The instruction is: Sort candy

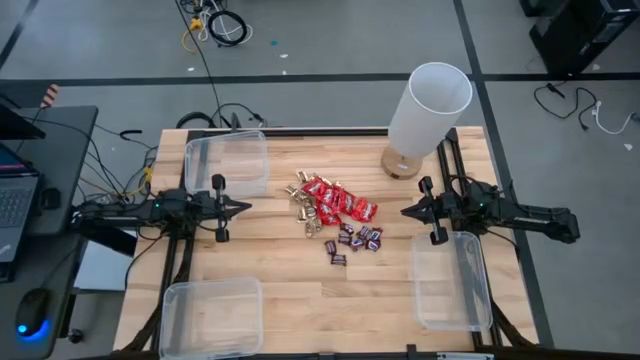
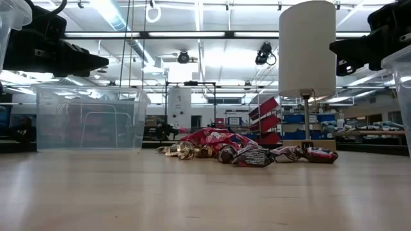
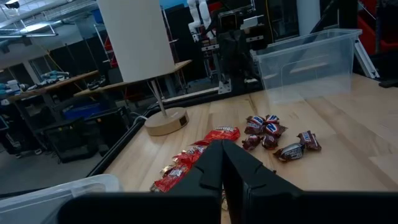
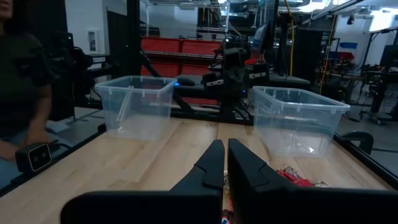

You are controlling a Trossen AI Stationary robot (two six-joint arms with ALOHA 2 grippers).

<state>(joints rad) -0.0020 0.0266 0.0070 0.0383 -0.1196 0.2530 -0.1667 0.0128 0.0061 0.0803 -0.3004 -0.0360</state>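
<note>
The candy [image 1: 335, 215] lies in a loose pile on the middle of the wooden table: red packets [image 1: 338, 202], gold-foil pieces [image 1: 303, 212] on the pile's left side, dark mini bars [image 1: 356, 240] toward the near side. In the low view the candy [image 2: 247, 151] rests flat on the tabletop. My left gripper [image 1: 245, 207] hovers left of the pile, shut and pointing level at it. My right gripper [image 1: 405, 211] hovers right of the pile, also shut and level. Each wrist view shows shut fingers, left gripper [image 3: 222, 144] and right gripper [image 4: 225, 144], with nothing between them.
Three clear plastic bins stand around the pile: far left [image 1: 228, 163], near left [image 1: 212, 315], near right [image 1: 452, 280]. A white-shaded lamp [image 1: 425, 115] on a round wooden base stands at the far right. A person [image 4: 22, 87] sits beyond the table's near side.
</note>
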